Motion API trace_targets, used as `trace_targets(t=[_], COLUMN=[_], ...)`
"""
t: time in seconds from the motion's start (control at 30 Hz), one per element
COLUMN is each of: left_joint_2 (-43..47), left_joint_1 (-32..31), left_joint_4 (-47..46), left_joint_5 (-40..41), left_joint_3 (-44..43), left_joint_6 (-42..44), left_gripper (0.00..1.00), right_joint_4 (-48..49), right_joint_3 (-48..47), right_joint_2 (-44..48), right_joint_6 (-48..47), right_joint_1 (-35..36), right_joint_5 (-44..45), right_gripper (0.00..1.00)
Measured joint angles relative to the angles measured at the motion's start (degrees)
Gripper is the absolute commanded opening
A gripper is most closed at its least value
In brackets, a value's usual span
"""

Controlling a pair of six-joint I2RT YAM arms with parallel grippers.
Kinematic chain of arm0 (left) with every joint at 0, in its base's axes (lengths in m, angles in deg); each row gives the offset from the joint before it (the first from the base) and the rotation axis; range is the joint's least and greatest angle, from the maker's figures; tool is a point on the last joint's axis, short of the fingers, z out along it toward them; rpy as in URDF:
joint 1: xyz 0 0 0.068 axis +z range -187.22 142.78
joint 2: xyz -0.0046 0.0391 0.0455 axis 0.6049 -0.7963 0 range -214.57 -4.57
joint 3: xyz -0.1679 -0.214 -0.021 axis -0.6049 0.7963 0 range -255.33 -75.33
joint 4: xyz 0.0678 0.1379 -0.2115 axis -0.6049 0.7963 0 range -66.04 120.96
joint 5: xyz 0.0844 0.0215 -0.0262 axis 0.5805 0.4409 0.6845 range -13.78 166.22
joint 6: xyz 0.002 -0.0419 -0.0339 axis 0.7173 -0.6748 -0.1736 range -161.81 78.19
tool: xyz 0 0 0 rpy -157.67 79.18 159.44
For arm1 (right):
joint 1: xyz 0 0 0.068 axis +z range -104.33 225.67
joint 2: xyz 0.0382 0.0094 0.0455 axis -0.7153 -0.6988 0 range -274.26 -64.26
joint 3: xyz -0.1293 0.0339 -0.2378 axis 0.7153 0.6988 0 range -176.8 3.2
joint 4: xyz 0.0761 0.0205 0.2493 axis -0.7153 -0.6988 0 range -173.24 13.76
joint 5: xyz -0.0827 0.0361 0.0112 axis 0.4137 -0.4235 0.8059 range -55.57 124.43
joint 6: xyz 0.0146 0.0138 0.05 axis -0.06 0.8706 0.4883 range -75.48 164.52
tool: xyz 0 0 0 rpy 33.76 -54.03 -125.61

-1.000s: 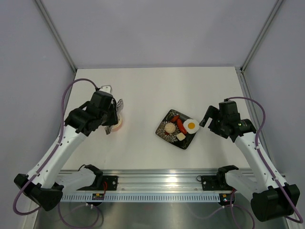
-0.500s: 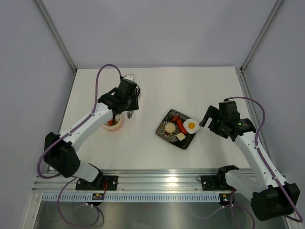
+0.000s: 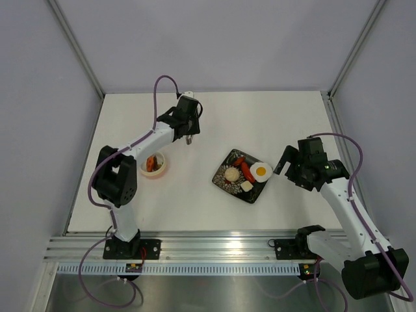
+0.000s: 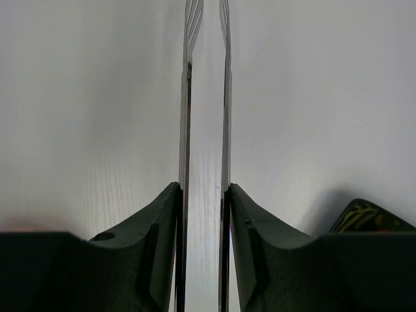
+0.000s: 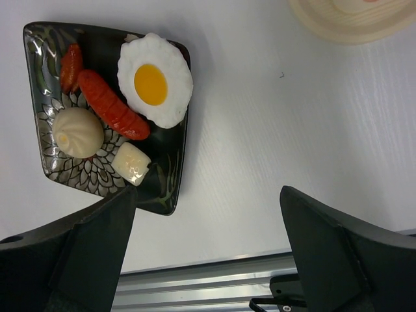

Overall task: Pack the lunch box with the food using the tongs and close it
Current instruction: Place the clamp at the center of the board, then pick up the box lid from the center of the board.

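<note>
Silver tongs (image 4: 186, 97) are pinched between the fingers of the left gripper (image 4: 205, 190), their two thin arms squeezed almost parallel with a narrow gap, above the white table (image 3: 214, 117) just left of centre. Nearer, the small round lunch box (image 3: 164, 170) sits open with an orange piece and brown bits inside. Right of centre, a black square plate (image 5: 159, 185) carries a fried egg (image 5: 155, 79), red sausage (image 5: 114, 114), pale bun (image 5: 78, 133) and pale cube (image 5: 132, 162) (plus a smaller red piece (image 5: 70, 67)). The right gripper (image 5: 207, 195) hangs just right of the plate, fingers spread wide and empty. A cream lid (image 5: 351, 19) lies apart from the plate.
</note>
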Motion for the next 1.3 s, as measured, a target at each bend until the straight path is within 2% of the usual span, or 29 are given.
trace_targets(t=[0.17, 0.23, 0.4, 0.5, 0.63, 0.8, 0.93, 1.1, 1.3], left_joint_2=[-4.9, -6.8, -11.7, -13.1, -14.2, -13.5, -9.5, 4.7, 19.7], left_joint_1=[0.2, 0.2, 0.2, 0.2, 0.2, 0.2, 0.2, 0.2, 0.2], left_joint_4=[-1.7, -1.8, -1.8, -1.9, -1.3, -1.3, -0.3, 2.0, 3.7], left_joint_5=[0.0, 0.0, -0.9, -2.0, -3.0, -3.8, -3.9, -3.5, -3.0], left_joint_3=[-2.5, -3.8, -7.8, -8.5, -10.7, -12.5, -11.0, -5.2, 1.7], left_joint_6=[0.9, 1.4, 2.5, 2.8, 3.1, 3.7, 3.9, 3.1, 1.9], left_gripper=[0.48, 0.55, 0.78, 0.86, 0.93, 0.94, 0.95, 0.95, 0.95], right_joint_4=[0.1, 0.1, 0.7, 1.6, 1.8, 3.9, 5.2, 6.6, 6.4], right_joint_3=[-0.4, -0.6, -2.8, -3.6, -6.4, -9.9, -10.3, -10.7, -15.3], right_joint_2=[-3.0, -5.2, -12.9, -15.1, -18.0, -23.3, -26.1, -30.2, -34.4], right_joint_6=[1.6, 2.0, 1.8, 1.6, 0.3, -1.4, -2.6, -5.2, -10.8], right_joint_1=[0.0, -0.4, -10.3, -16.1, -21.2, -29.1, -32.9, -35.3, -34.7], right_joint_5=[0.9, 1.4, -1.1, -1.3, -2.8, -4.3, -5.4, -7.6, -7.4], right_gripper=[0.99, 1.0, 1.0, 1.0, 0.99, 0.99, 0.99, 0.95, 0.93])
